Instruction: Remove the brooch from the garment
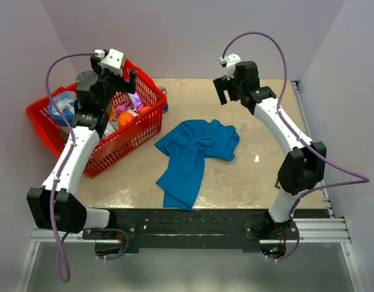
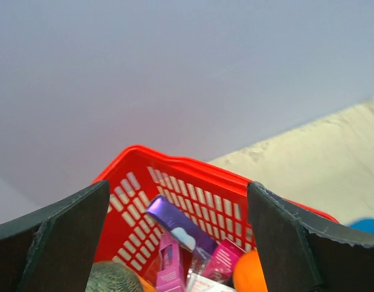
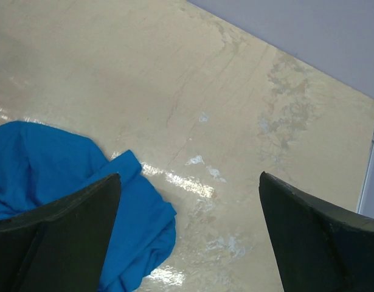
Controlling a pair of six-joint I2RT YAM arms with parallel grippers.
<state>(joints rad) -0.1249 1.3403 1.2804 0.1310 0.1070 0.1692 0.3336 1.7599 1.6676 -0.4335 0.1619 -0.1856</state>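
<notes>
The blue T-shirt (image 1: 196,155) lies crumpled near the middle of the desk (image 1: 247,121), bunched wide at its far end, with a long folded part trailing toward the arm bases. The brooch cannot be made out in any view; if it is on the T-shirt, it is too small or is hidden in the folds.

To the left of the T-shirt stands a red basket (image 1: 129,137), its nearest corner close to the cloth but not touching it. An orange (image 1: 124,118) shows among the things inside. The left hand (image 1: 120,82) hangs over the basket, farther from the T-shirt than the basket's near wall. Its fingers are spread wide and it grasps nothing. Its wrist camera looks past the fingers at the basket's slotted wall (image 2: 193,194), a purple tube (image 2: 174,225), pink packs (image 2: 220,261) and the orange (image 2: 250,274).

The right hand (image 1: 226,92) is raised beyond the far right end of the T-shirt, apart from the cloth. It too is released, fingers wide with nothing between them. Its wrist camera shows an edge of the T-shirt (image 3: 47,164) at the lower left, partly behind one finger (image 3: 65,225), and bare, glossy desk (image 3: 174,73) elsewhere.
</notes>
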